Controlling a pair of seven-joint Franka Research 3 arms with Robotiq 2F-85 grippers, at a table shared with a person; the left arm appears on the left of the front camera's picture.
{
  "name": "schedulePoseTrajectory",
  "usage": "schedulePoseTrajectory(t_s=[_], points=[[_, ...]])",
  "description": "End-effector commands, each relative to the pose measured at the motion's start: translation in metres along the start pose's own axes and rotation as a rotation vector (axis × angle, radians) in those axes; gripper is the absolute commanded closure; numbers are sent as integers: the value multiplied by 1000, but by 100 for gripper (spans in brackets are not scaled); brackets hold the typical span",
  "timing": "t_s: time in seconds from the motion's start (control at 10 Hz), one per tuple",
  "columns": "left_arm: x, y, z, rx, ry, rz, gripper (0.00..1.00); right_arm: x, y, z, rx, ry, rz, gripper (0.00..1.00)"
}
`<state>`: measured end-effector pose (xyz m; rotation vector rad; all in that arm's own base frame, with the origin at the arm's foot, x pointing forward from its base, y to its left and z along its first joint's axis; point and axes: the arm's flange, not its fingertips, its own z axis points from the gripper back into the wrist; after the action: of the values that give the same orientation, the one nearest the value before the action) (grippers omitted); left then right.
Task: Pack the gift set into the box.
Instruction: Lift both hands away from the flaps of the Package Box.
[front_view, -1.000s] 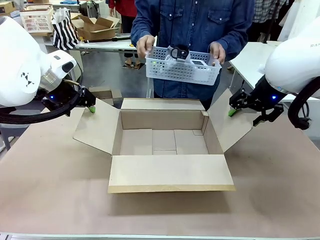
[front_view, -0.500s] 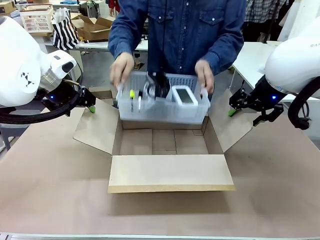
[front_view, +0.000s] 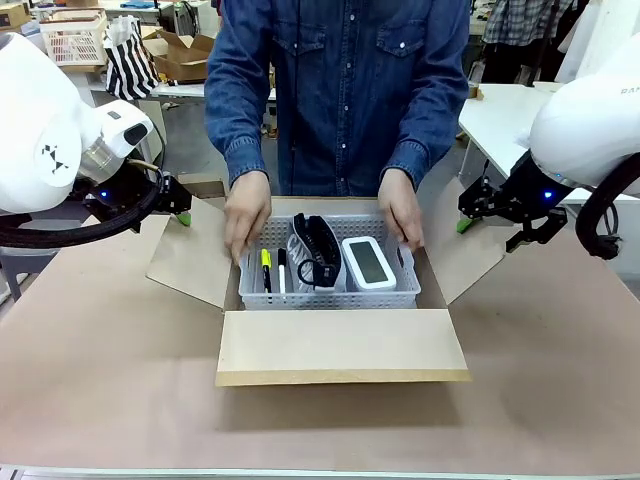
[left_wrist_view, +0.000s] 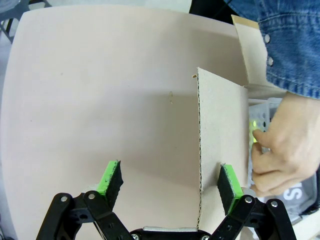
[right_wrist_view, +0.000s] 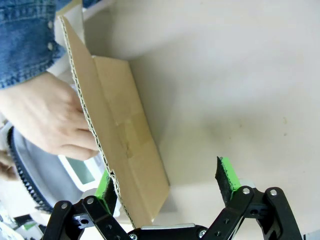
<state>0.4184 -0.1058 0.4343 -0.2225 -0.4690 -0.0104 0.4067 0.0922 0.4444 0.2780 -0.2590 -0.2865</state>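
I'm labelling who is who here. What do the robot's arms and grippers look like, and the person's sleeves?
The left arm and right arm are rounded white shells with black cables; the left arm bears small black triangle marks. The left gripper and right gripper are black with green pads. The sleeves are blue denim with snap buttons.

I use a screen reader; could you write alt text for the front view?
A person's hands hold the gift set, a grey basket with clock, pouch and pens, inside the open box on the table. The left gripper and right gripper, both open, flank the box at its side flaps.
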Motion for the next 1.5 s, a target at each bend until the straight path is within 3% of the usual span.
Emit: schedulePoseTrajectory(t_s=[0.0,1.4], points=[[0,0,2,12,4,8,0,1,3,3,-19,-9,-16,0],[0,0,2,12,4,8,0,1,3,3,-19,-9,-16,0]])
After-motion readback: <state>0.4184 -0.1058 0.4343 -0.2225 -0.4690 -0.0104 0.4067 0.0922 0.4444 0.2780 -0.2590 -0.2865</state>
